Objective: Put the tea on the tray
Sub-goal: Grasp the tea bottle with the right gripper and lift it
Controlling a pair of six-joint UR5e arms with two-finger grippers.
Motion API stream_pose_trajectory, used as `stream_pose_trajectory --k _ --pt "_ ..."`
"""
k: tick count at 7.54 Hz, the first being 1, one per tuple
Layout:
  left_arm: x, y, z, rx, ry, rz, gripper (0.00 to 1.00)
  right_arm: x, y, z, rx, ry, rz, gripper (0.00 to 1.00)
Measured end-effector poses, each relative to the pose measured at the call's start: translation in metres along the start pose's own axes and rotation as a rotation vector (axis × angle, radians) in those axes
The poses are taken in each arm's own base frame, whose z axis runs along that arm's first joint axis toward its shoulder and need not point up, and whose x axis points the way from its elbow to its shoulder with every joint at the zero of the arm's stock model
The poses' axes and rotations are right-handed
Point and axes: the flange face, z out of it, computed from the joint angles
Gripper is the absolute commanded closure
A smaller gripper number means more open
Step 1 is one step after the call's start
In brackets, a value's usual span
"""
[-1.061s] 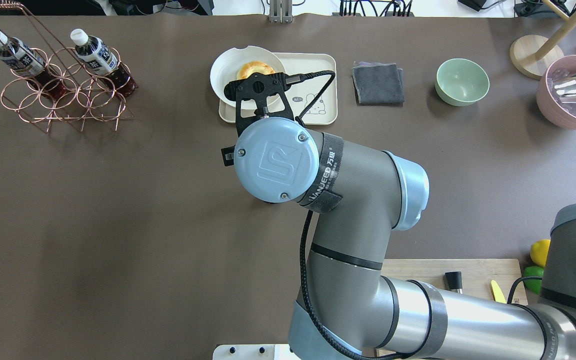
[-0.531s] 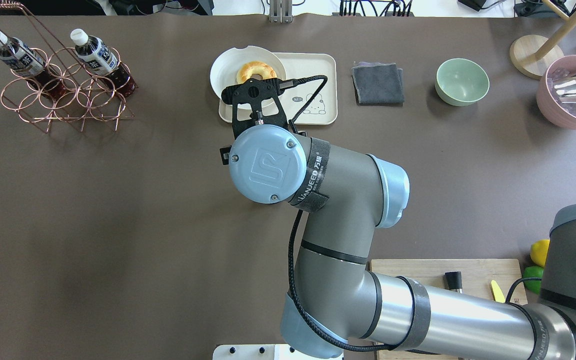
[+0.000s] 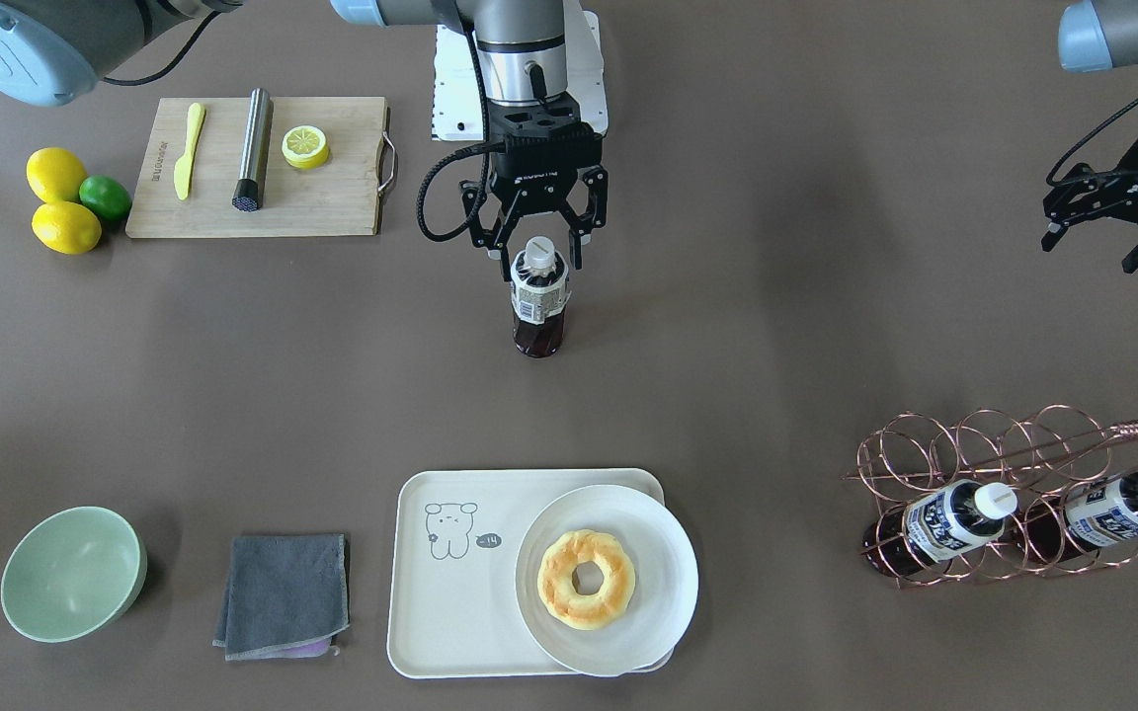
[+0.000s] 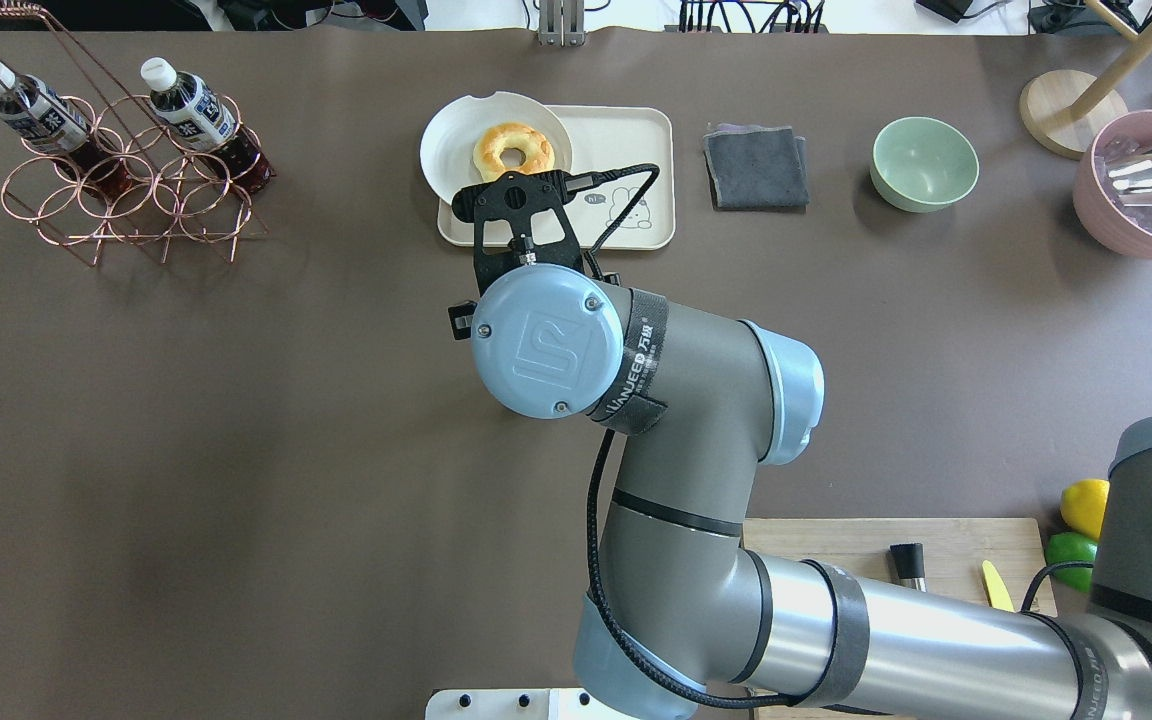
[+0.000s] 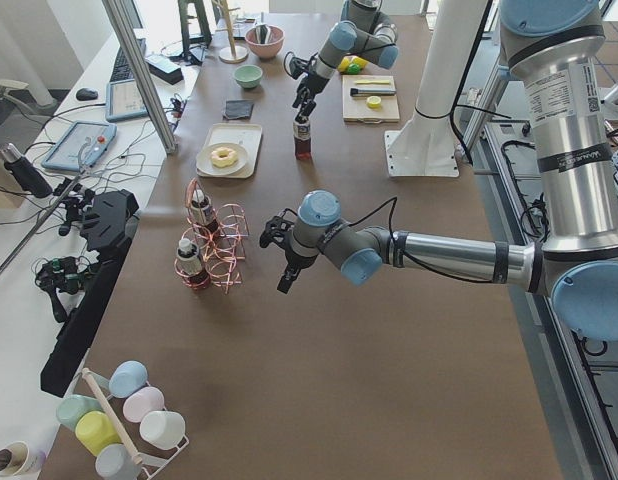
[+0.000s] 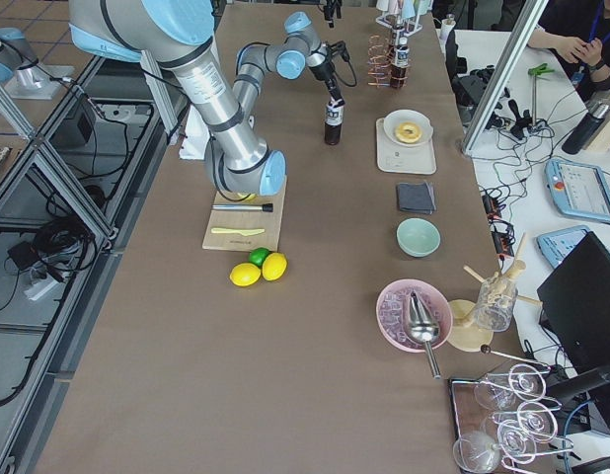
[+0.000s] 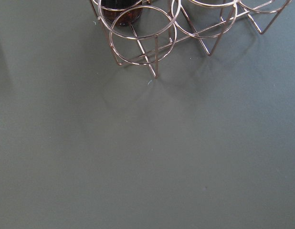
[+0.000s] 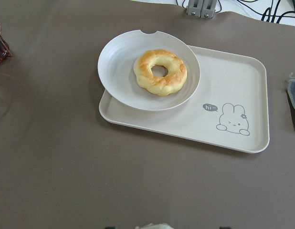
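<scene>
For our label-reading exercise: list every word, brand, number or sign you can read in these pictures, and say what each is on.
"hi~": speech bubble printed on the tray.
"UR": logo on the right arm's blue joint cap.
"WANJEED", then characters too small to read: strap on that arm.
Labels on the tea and the rack bottles, and the cutting board mark: too blurred to read.

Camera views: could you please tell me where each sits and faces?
Front-facing: across the table, facing the robot; right gripper straddles the tea, left gripper at the right edge.
Overhead: behind the robot, looking down; right arm hides the tea.
Exterior left: table's end; left arm nearest.
Exterior right: opposite end; right arm nearest.
Left wrist: looks down at the wire rack; no body.
Right wrist: faces the tray; almost no body.
Shared: overhead and right wrist both show the donut.
</scene>
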Motion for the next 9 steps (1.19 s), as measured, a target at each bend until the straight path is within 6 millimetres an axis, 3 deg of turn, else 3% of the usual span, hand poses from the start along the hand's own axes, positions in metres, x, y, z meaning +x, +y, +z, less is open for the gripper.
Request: stream_pose_trajectory --k 1,5,7,9 --pt "0.0001 -0.0003 -0.0001 0.000 0.000 0.000 0.00 0.0035 0.0022 0.0001 -0.001 0.001 0.000 0.33" --pt "0.0004 -0.0007 -0.0003 0.001 0.000 0.000 0.00 0.0014 0.0043 -0.0026 -0.002 -0.007 0.012 0.33" --pt "0.0005 -0.0007 -0.0003 0.001 0.001 0.000 0.00 0.0005 0.0070 -0.0023 -0.005 -0.008 0.013 1.00" --pt "0.0006 -0.0008 -0.0004 0.002 0.001 0.001 0.00 -0.0010 0.0085 -0.0047 -0.005 -0.014 0.013 1.00"
